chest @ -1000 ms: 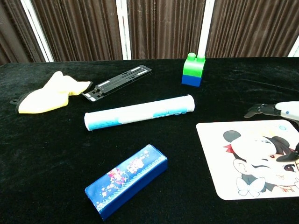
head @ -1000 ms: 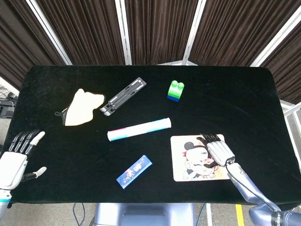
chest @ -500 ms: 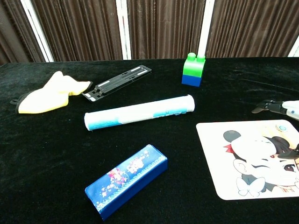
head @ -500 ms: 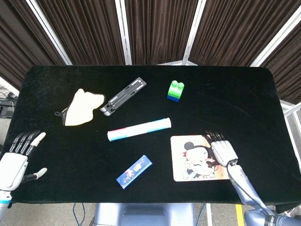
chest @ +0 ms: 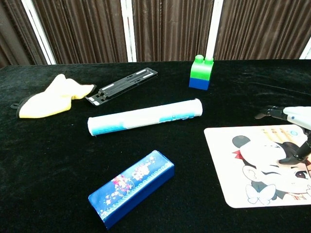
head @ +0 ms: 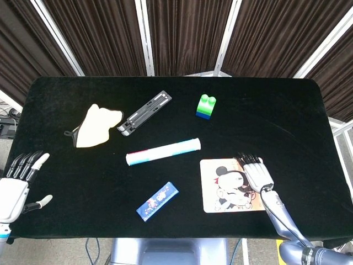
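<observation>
My right hand (head: 256, 172) hovers over the right edge of a cartoon-printed mouse pad (head: 220, 190) at the front right of the black table (head: 276, 116). Its fingers are spread and it holds nothing. In the chest view the same right hand (chest: 293, 127) enters from the right, its thumb curving down above the mouse pad (chest: 243, 160). My left hand (head: 16, 185) hangs at the table's front left edge, fingers apart and empty, nearest the yellow cloth (head: 96, 125). The chest view does not show it.
A white tube (head: 163, 151) lies mid-table, with a blue box (head: 158, 201) in front of it. A black folding stand (head: 145, 112) lies beside the cloth. A green and blue brick (head: 206, 106) stands further back. Dark curtains hang behind the table.
My right hand has shifted slightly, first out to the right and then back left over the pad's edge. My left hand has barely moved.
</observation>
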